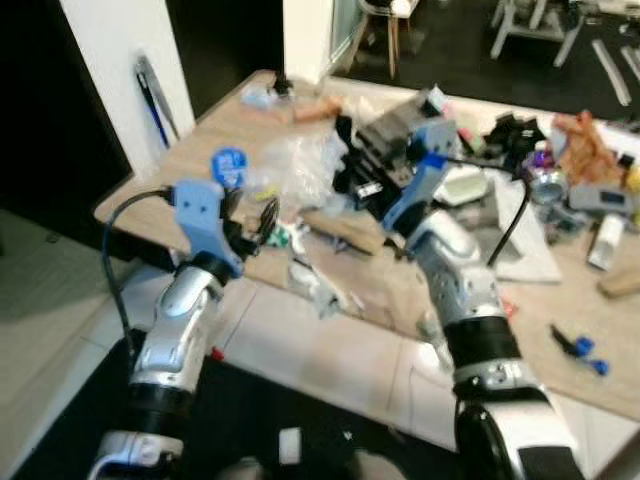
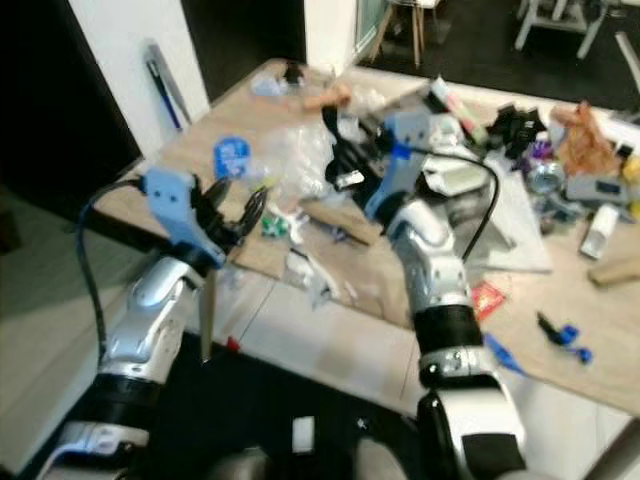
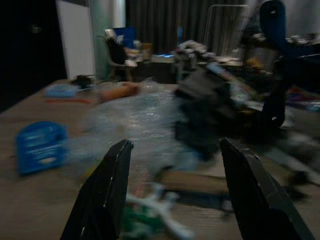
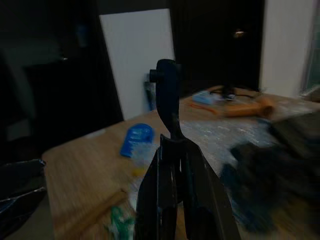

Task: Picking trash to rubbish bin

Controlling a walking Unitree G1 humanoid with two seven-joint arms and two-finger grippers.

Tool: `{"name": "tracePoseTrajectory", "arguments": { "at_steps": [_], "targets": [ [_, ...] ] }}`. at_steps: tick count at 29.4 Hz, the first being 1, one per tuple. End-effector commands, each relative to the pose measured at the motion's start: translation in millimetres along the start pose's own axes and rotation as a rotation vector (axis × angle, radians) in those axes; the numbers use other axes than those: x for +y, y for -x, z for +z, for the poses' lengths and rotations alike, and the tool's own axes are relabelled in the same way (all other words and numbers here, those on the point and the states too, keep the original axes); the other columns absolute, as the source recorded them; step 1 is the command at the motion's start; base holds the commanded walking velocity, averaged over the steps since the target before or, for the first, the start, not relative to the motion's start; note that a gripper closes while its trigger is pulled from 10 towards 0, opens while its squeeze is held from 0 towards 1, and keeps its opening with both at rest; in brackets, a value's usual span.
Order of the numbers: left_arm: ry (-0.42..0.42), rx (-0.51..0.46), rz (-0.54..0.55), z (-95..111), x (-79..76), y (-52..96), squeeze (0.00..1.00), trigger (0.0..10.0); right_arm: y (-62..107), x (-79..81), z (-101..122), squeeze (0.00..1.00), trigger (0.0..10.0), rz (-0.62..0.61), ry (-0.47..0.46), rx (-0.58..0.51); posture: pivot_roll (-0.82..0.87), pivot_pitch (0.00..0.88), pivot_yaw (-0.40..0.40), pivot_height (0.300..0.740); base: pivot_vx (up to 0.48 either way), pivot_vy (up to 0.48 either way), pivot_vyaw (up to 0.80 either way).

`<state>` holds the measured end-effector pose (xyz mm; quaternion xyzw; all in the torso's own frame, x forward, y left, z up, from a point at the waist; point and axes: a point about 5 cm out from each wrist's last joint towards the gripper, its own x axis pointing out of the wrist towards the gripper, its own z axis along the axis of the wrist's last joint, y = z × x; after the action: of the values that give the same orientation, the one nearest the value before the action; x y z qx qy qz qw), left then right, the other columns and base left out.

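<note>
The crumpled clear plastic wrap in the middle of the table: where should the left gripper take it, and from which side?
I'd take the clear plastic wrap at its raised, bunched near edge, coming from the robot's side of the table, where the left gripper hovers with jaws open. Its right side is crowded by the right gripper and a dark object. A crumpled ridge should give something to pinch.

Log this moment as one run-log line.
left gripper: open, at table edge before clear plastic wrap | right gripper: shut, over the clutter | blue packet: untouched
</note>
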<state>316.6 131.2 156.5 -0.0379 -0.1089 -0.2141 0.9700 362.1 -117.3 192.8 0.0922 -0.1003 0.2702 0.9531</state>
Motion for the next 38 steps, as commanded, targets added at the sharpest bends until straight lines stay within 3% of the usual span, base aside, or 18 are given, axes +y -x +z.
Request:
{"name": "tracePoseTrajectory", "arguments": {
  "at_steps": [1,12,19,38],
  "targets": [
    [-0.005,0.01,-0.005,-3.1,-0.6,0.9,0.0,10.0,-1.6,1.9,-2.9,0.0,10.0,0.009,-0.003,0.008,-0.08,0.0,-0.035,0.74,-0.349,0.0,0.0],
    [-0.012,-0.003,-0.022,-2.6,-2.3,0.9,0.0,10.0,-1.8,1.6,-4.2,0.0,10.0,0.013,0.0,0.008,-0.08,0.0,-0.037,0.74,-0.349,0.0,0.0],
    [0.004,-0.014,-0.079,-2.1,-6.6,0.5,0.0,10.0,-1.8,1.7,-5.5,0.0,10.0,0.014,0.01,0.016,-0.08,0.0,-0.038,0.74,0.0,0.0,0.0],
    [0.004,-0.003,-0.102,-4.3,-7.0,0.9,0.0,10.0,-2.0,4.3,-7.5,0.0,10.0,0.044,0.03,0.023,-0.07,0.0,-0.036,0.74,0.0,0.0,0.73]
  ]
}}
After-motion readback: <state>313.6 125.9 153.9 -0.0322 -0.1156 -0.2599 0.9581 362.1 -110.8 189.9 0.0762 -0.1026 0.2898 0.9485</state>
